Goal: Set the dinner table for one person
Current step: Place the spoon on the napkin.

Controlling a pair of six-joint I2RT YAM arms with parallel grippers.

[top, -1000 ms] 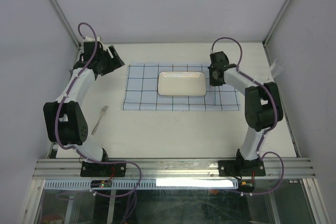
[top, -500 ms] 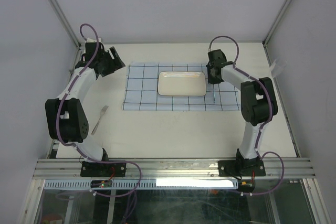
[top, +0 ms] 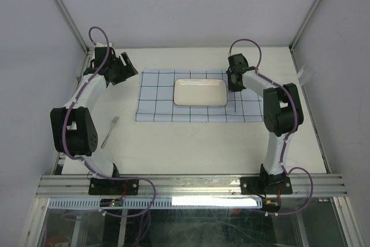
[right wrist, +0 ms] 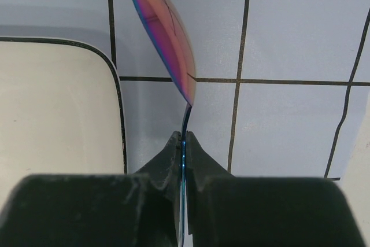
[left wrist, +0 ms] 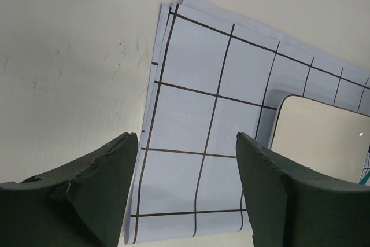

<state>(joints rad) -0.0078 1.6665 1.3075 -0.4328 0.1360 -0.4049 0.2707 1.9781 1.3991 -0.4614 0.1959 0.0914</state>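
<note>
The dinner table (top: 191,143) is a cream-white top. On it lies a pale-blue grid cloth (top: 159,105) with a white rectangular plate (top: 200,92) on its middle. My right gripper (top: 234,83) hangs over the cloth just right of the plate. In the right wrist view it (right wrist: 184,137) is shut on the thin handle of an iridescent spoon (right wrist: 165,33), whose bowl stands on edge above the cloth (right wrist: 300,39) beside the plate's corner (right wrist: 52,120). My left gripper (top: 128,65) is open and empty, above the cloth's far left corner (left wrist: 191,120).
A silver utensil (top: 110,132) lies on the bare table left of the cloth, near the left arm's elbow. Grey walls and aluminium rails close the table in at the back and sides. A small white tag (top: 305,74) hangs at the right edge.
The right arm's elbow has swung inward and its gripper, still holding the spoon, has shifted slightly left and toward the far side. The left arm has barely moved.
</note>
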